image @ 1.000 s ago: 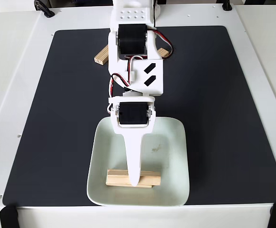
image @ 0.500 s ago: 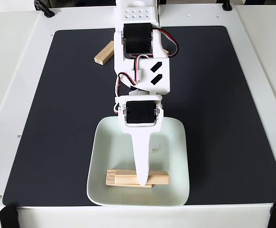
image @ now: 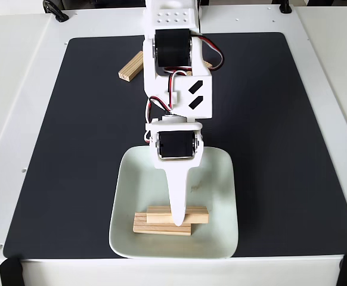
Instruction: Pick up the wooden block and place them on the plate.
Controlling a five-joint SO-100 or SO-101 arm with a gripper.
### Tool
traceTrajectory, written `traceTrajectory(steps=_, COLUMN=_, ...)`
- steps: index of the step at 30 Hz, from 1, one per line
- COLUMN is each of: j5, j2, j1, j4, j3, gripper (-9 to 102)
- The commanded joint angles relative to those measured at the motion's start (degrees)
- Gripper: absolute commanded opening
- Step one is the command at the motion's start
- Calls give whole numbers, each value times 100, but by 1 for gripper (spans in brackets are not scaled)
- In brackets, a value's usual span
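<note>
Leftmost on the black rectangular mat (image: 72, 149), which covers most of the white bench (image: 18, 89), a small light pine bar (image: 130, 65) lies near the mat's far edge, angled, with one end showing its cut grain and the other end running behind the white arm (image: 176, 77). Just right of the arm, a sliver of another pine piece (image: 205, 63) peeks out at about the same depth on the mat. Nearer the bench's front edge, the large square pale mint-white plate with rounded corners (image: 126, 179) sits on the mat, roughly centred left to right and close to the mat's near edge. Inside it, toward its front rim, light wooden bars (image: 161, 223) lie stacked parallel, the upper bar shifted a little to the right of the lower ones so that the ends do not line up. A small dark smudge (image: 194, 187) marks the plate's floor right of centre. The white pointed gripper (image: 177, 221) reaches down over the plate with its tip on the upper bar; only one finger (image: 177, 196) is seen from above, so whether the jaws are spread or pressed together I cannot tell.
</note>
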State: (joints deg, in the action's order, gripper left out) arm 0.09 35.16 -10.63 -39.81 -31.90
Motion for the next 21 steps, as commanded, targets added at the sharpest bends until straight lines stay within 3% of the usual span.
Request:
traceTrajectory(steps=1, j5=70, j2=431, j1=-62, j4=-26, j3=290, gripper=2)
traceTrajectory(steps=9, j5=404, j2=738, j1=-202, j4=-18, j3=290, gripper=20)
traceTrajectory(steps=21, j5=404, j2=1046, j1=-255, j4=-44, j3=272, gripper=21)
